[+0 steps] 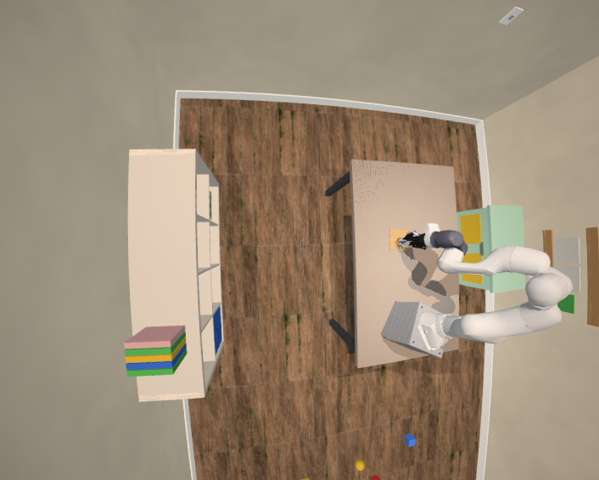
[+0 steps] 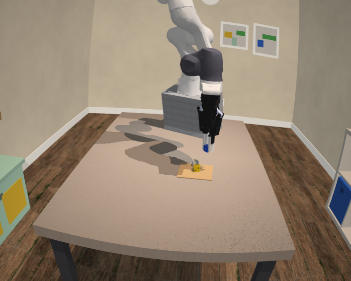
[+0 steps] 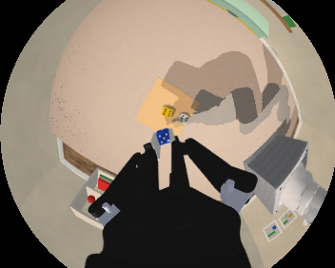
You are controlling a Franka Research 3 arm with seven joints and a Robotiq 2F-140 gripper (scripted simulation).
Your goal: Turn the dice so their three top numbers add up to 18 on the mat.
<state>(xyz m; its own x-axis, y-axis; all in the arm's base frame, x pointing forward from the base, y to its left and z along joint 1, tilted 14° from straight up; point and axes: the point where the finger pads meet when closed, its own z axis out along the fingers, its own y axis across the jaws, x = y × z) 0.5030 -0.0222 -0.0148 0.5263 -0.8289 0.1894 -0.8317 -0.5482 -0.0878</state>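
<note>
We have the jaws closed on the blue die (image 1: 402, 242) (image 2: 206, 148) (image 3: 164, 136), and it's up in the air, just beside the mat in the wrist view, between the pale fingertips. A face full of white pips looks back at us; we can't read which number would land on top.

Past it, the yellow die (image 1: 398, 241) (image 2: 196, 168) (image 3: 167, 111) sits flat on the mat (image 1: 393, 232) (image 2: 187, 173) (image 3: 154, 102), and six pips look to be up! The white die (image 1: 400, 247) (image 2: 195, 162) (image 3: 184, 117) is near it, over on the arm's side of the mat, in shade, its top too small for us to read. The mat itself lies flat on the desk (image 1: 379, 299) (image 2: 146, 204) (image 3: 119, 57), with the arm's shadow falling across both.

Farther back, we see the arm (image 1: 510, 259) (image 2: 187, 17) (image 3: 309, 200) rising from its grey base (image 1: 400, 317) (image 2: 181, 113) (image 3: 276, 162). The green cabinet (image 1: 507, 249) (image 2: 11, 167) (image 3: 247, 16) stands off one side of the desk, and well apart, across the floor, there's the shelf (image 1: 162, 249) (image 2: 333, 188) (image 3: 87, 219).
</note>
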